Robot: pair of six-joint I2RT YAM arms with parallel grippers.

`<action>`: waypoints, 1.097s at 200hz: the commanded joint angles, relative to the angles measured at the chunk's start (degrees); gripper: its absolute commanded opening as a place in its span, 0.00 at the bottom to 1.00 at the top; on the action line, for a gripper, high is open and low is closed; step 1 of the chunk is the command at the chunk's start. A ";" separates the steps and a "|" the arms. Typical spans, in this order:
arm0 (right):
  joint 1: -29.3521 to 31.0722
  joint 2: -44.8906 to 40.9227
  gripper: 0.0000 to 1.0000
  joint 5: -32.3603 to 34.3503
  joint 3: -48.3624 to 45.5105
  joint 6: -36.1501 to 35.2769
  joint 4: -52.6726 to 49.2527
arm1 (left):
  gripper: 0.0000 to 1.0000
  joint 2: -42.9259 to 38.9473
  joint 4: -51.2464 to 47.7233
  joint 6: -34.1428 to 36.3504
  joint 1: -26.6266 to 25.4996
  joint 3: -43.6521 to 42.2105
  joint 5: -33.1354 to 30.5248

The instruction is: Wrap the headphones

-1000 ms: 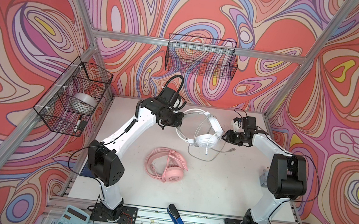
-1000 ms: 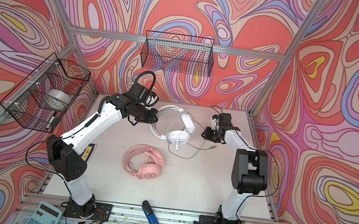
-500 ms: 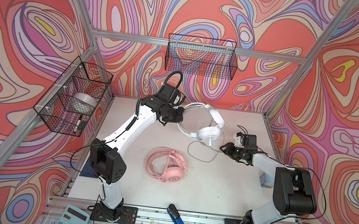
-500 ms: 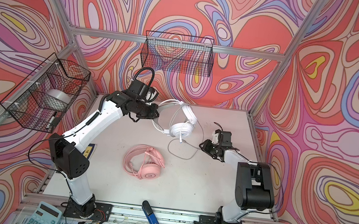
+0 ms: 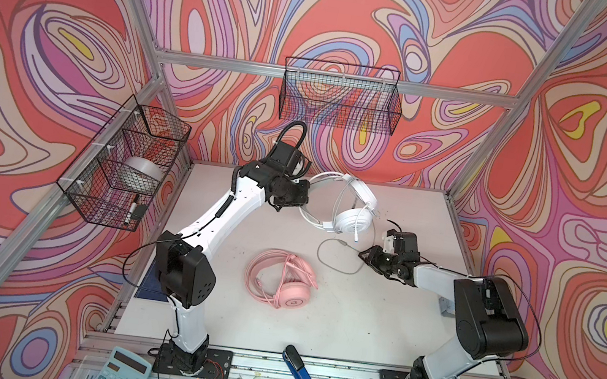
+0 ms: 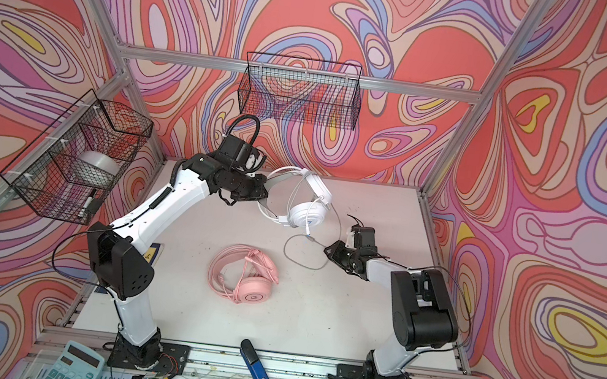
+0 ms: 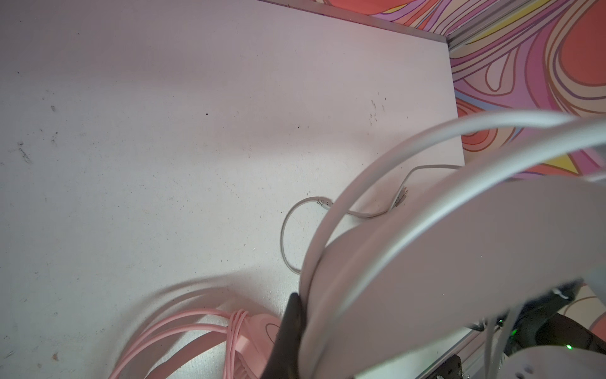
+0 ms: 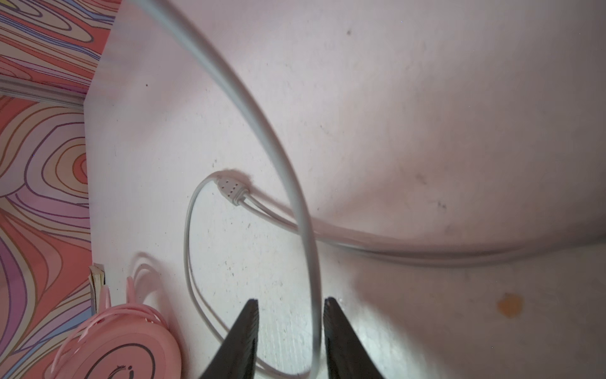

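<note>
We look down on a scuffed white tabletop (image 5: 375, 327), fenced by aluminium posts and walls of swirling red, pink and purple. A wire basket (image 5: 339, 99) hangs at upper centre in both top views. A second basket (image 5: 95, 187), at middle left, holds a tape roll (image 5: 140, 177).

The pink headphones (image 5: 283, 283) lie coiled below the centre of the frame. The white headphones (image 5: 354, 215) hang just above centre, their headband pinched in the closed left gripper (image 5: 304, 197). Their grey cable (image 5: 337, 256) loops across the table and runs between the parted jaws of the right gripper (image 8: 290, 302), which clamp nothing.

The lower edge of the frame cuts off the calculator (image 5: 122, 374). In the left wrist view only one dark finger (image 7: 290, 328) shows, and the blurred headband hides the rest. We cannot tell whether the cable touches a jaw.
</note>
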 commanded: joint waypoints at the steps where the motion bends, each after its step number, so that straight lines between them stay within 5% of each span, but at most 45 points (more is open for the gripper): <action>1: 2.07 1.56 0.34 2.96 -0.63 2.26 0.14 | 0.00 -0.42 3.09 -2.14 0.53 1.73 1.03; 94: 3.73 0.65 0.01 5.58 -0.78 -0.36 -0.20 | 0.00 -1.85 4.92 -4.22 1.69 -1.64 -0.26; 113: 3.84 -1.86 0.00 6.10 -0.65 -3.18 -1.95 | 0.00 -2.20 4.75 -4.55 1.92 -2.11 -1.21; 219: 9.35 -14.37 0.00 7.20 11.11 -35.83 -33.31 | 0.00 -2.07 4.76 -9.42 3.27 -2.27 -7.10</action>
